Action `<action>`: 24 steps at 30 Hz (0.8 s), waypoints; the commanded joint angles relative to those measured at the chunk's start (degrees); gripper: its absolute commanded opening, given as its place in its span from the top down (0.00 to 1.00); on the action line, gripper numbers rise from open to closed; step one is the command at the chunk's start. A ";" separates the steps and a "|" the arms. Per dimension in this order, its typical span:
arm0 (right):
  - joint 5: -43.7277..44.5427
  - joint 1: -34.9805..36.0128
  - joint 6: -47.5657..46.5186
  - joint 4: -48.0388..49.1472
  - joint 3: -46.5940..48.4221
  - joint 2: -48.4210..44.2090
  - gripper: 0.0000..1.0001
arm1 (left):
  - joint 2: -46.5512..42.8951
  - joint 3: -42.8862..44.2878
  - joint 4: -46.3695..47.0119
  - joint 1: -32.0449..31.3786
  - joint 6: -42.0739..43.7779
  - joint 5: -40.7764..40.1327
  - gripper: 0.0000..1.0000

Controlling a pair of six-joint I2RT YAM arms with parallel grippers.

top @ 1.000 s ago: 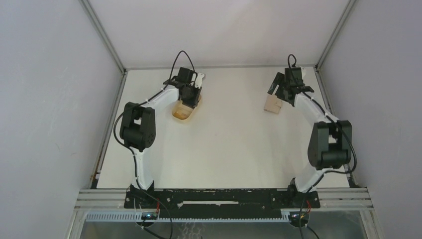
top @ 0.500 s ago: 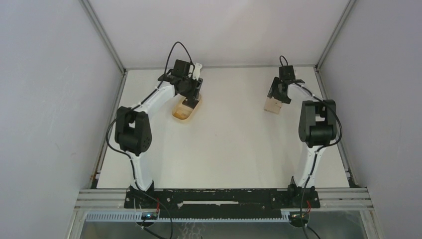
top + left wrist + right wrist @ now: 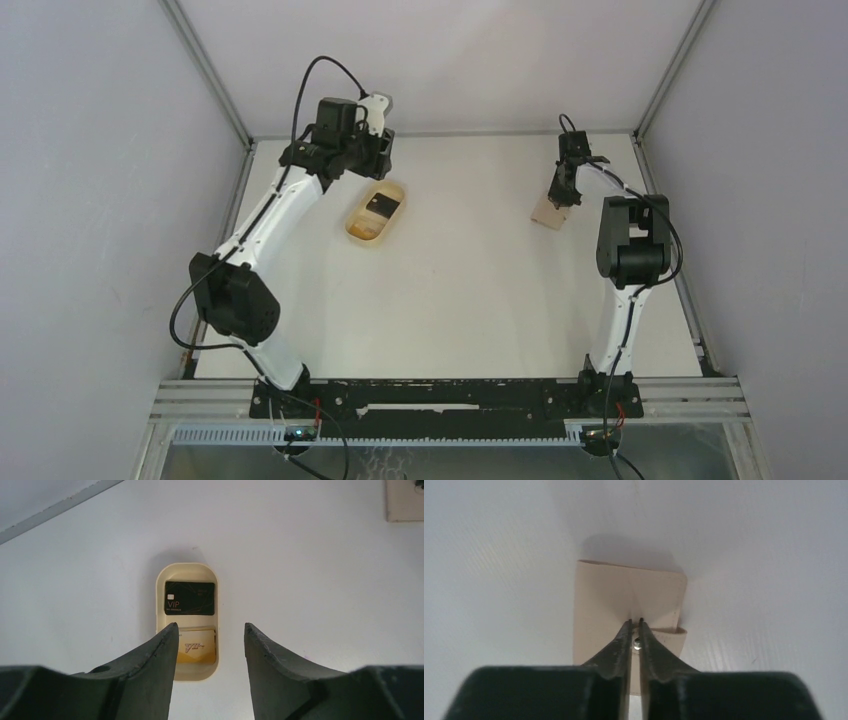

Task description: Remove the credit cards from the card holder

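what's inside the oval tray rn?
Two cards lie flat in the tray: a black VIP card at the far end and a gold-and-white card nearer. A finger of the left gripper hides that card's corner. Anything under the cards is covered.

Lighting: bright, diffuse, even. Shadow: soft, 12 o'clock of card holder [image 3: 629,597]. Focus: right gripper [image 3: 636,622], 6 o'clock, blurred.

Left pincer [image 3: 210,628] now up and back from the oval tray [image 3: 187,568].

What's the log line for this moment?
left hand: open, above tray | tray: black card, gold card inside | right hand: shut on card holder
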 commanded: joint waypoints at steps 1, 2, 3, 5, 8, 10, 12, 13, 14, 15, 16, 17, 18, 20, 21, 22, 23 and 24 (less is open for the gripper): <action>1.09 -0.31 -0.31 -2.24 0.67 -0.76 0.96 | -2.61 1.64 -0.21 -0.53 -0.63 1.87 0.44; 1.24 -0.31 -0.37 -2.26 0.28 -1.16 1.00 | -2.79 1.38 -0.16 -0.70 -0.84 2.15 0.44; 1.20 -0.25 -0.48 -2.26 -0.06 -1.55 1.00 | -2.91 1.12 -0.04 -0.97 -1.01 2.35 0.44; 0.33 -0.25 -0.73 -2.26 -0.59 -2.33 1.00 | -3.29 0.32 0.29 -1.77 -1.68 2.84 0.44; -5.83 -0.17 -1.17 -0.58 -2.23 -4.59 1.00 | -4.15 -3.75 3.41 -4.07 -4.17 4.63 0.44; -9.28 0.96 -1.09 0.53 -3.76 -6.49 1.00 | -4.34 -6.77 5.94 -6.03 -5.74 5.11 0.44; -11.83 3.35 -1.45 0.87 -4.85 -8.33 1.00 | -4.41 -9.79 8.75 -7.86 -8.58 5.70 0.45; -12.19 5.07 -1.78 0.86 -5.50 -9.21 1.00 | -4.66 -11.63 10.39 -8.67 -10.28 5.90 0.45; -12.50 6.75 -2.17 0.77 -6.15 -10.13 1.00 | -5.11 -13.68 12.49 -9.26 -12.10 6.01 0.45; -13.03 8.70 -2.35 0.72 -6.87 -11.28 1.00 | -5.62 -15.84 14.39 -9.87 -13.78 6.11 0.45; -13.90 10.62 -2.31 1.06 -7.90 -12.38 1.00 | -6.30 -18.25 16.17 -10.33 -15.29 5.84 0.46; -15.16 12.63 -2.32 1.61 -9.75 -13.45 1.00 | -7.15 -20.72 18.21 -10.59 -16.70 5.33 0.45; -16.29 14.69 -2.35 2.45 -11.32 -14.59 1.00 | -8.03 -23.44 21.02 -10.80 -18.36 4.84 0.45; -18.06 19.02 -2.72 3.85 -14.06 -16.44 1.00 | -9.28 -27.73 23.74 -11.22 -20.65 4.76 0.45; -17.80 20.95 -2.87 3.96 -15.07 -17.20 1.00 | -9.71 -29.18 24.02 -11.64 -21.03 4.12 0.45; -17.30 22.37 -2.78 4.28 -16.12 -18.13 1.00 | -10.22 -30.21 23.91 -12.10 -21.12 3.21 0.46; -16.96 23.17 -2.40 4.81 -17.36 -19.41 1.00 | -11.22 -31.37 23.89 -12.65 -21.09 2.12 0.46; -16.71 23.25 -1.98 5.44 -18.53 -21.09 1.00 | -12.24 -32.48 23.93 -13.00 -21.11 1.30 0.46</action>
